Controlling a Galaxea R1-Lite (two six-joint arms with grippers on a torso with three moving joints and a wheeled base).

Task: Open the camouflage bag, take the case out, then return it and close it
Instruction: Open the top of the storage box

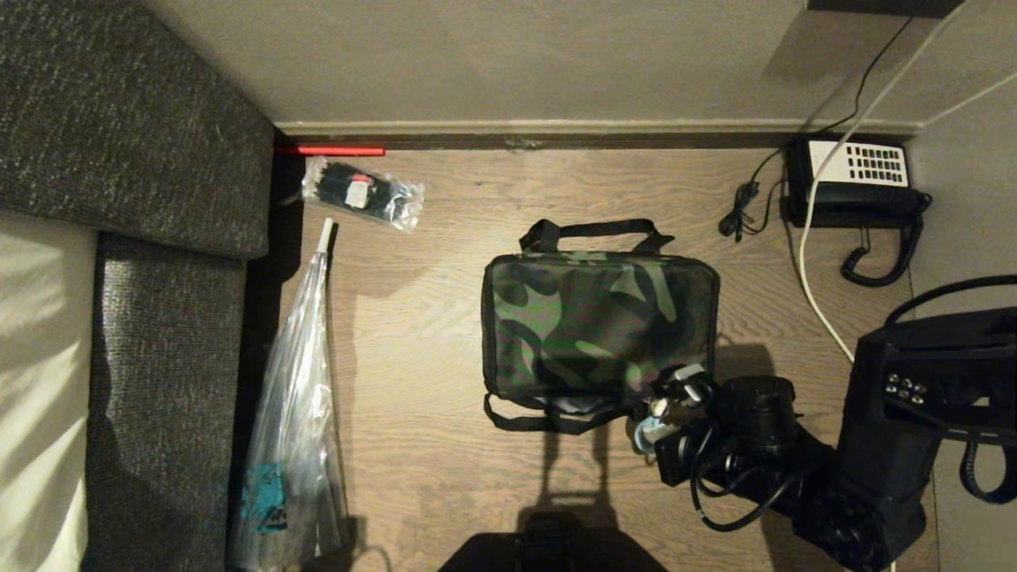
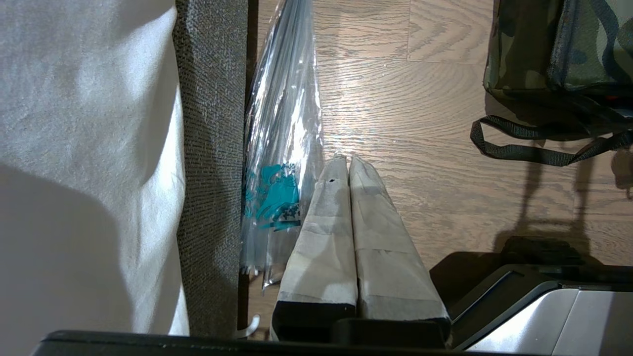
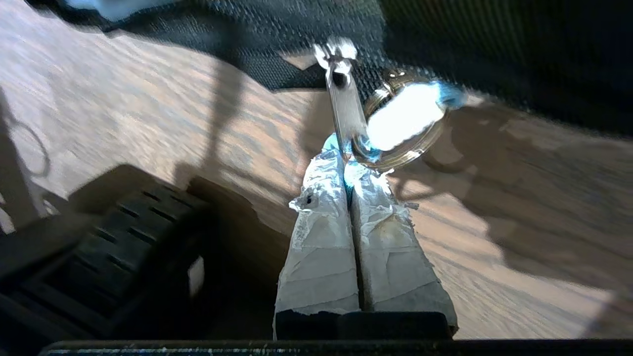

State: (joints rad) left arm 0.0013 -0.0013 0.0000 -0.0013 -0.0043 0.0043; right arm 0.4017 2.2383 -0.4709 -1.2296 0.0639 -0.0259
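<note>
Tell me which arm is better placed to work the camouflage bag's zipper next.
The right. The right gripper is shut on the zipper pull at the camouflage bag's near corner. The left gripper hangs shut beside the sofa, away from the bag.

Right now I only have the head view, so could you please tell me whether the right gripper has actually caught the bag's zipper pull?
Observer: Yes. The right wrist view shows the right gripper shut on the lower end of the camouflage bag's metal zipper pull, beside its ring.
Operator: Thank you. And the other arm?
Observer: The left gripper is shut and empty, above the wood floor beside the clear plastic umbrella.
</note>
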